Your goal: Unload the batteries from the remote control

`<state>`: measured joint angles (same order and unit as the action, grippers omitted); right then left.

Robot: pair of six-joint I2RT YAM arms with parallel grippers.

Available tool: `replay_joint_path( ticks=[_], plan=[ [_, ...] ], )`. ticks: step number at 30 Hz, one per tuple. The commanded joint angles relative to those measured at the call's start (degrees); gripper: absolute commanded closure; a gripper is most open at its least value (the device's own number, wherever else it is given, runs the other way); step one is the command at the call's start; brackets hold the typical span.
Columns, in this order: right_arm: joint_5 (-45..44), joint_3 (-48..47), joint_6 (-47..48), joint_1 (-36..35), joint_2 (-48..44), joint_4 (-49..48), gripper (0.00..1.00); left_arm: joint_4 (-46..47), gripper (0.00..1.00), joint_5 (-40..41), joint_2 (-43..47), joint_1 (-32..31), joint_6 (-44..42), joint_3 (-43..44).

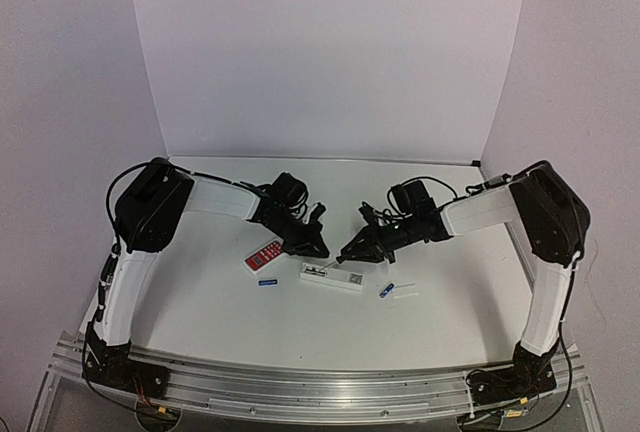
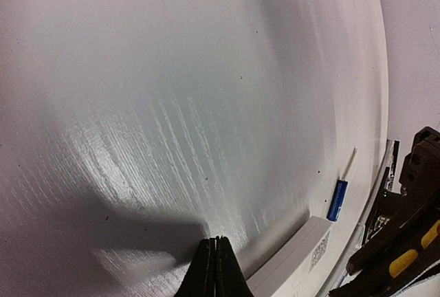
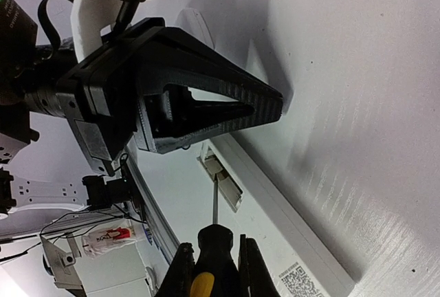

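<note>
Your left gripper (image 1: pixel 310 245) has its jaws pressed together with nothing between them. In its own wrist view, the left gripper (image 2: pixel 217 259) shows only as a single dark seam, and the bottom edge cuts off the rest of the fingers. The remote control (image 1: pixel 332 275) lies flat on the table (image 1: pixel 200 322) just in front of those jaws. From the left wrist you get only a corner of the remote control (image 2: pixel 295 262), running out of frame.

Your right gripper (image 3: pixel 214 276) is clamped on a screwdriver (image 3: pixel 214 242) with a black and yellow handle, and its fingers are cropped at the frame's bottom. The thin shaft runs straight ahead from the jaws to the open bay at the end of the remote control (image 3: pixel 275 225). That bay sits just in front of the closed tips of the left gripper (image 3: pixel 271 108). The bay is small and shadowed, so you cannot tell what is inside it or whether the tip touches anything.

From overhead the right gripper (image 1: pixel 352 249) hides most of the tool.

One of the batteries (image 1: pixel 385 292) lies on the table beside the remote, below the right jaws. The left wrist shows that battery (image 2: pixel 337 201) just past the remote's far end, next to a thin white strip (image 2: pixel 349 164) too faint to identify. The other battery (image 1: pixel 267 282) lies on the outer side of the left jaws, near a red remote (image 1: pixel 264 254).
</note>
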<state>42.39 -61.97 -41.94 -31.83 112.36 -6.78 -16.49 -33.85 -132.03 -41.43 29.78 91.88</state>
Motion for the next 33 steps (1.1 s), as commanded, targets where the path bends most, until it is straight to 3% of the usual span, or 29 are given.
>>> replay_joint_path(
  ticks=[1,6,9,11,14,17,20,26,31,33],
  plan=[
    [-1.8,0.4,0.3,0.6,-5.2,-1.3,1.00,-6.9,0.96,2.7,-1.3,-0.5,-1.5,-0.7],
    [-9.8,-0.6,6.1,1.0,-11.2,6.1,1.00,-6.6,0.92,3.3,-0.5,-0.4,-2.4,2.7],
    [-12.5,0.1,5.9,2.4,-14.6,8.1,1.00,-7.1,0.82,4.4,0.4,-0.1,-3.4,6.4],
    [-15.8,1.9,5.0,3.9,-17.2,8.6,1.00,-7.0,0.68,5.4,1.7,0.4,-4.1,7.8],
    [-22.2,5.6,3.3,6.8,-21.5,8.9,1.00,-5.9,0.32,7.1,5.4,1.6,-5.0,7.9],
    [-23.9,8.4,1.7,9.5,-23.2,9.2,1.00,-3.8,0.08,10.0,10.1,3.0,-6.1,5.4],
    [-23.2,9.9,0.7,11.2,-21.6,9.1,1.00,-0.2,0.00,14.0,15.8,4.8,-6.6,0.3],
    [-21.3,9.1,0.5,12.6,-14.8,8.7,0.94,6.3,0.00,19.5,25.2,10.6,-3.1,-12.5],
    [-22.3,10.2,0.9,13.7,-14.3,8.7,0.71,8.1,0.00,26.2,31.0,13.4,-2.0,-19.0],
    [-23.3,11.3,1.3,14.3,-15.9,9.2,0.46,8.6,0.00,28.9,33.3,14.3,-1.6,-21.1]
  ],
)
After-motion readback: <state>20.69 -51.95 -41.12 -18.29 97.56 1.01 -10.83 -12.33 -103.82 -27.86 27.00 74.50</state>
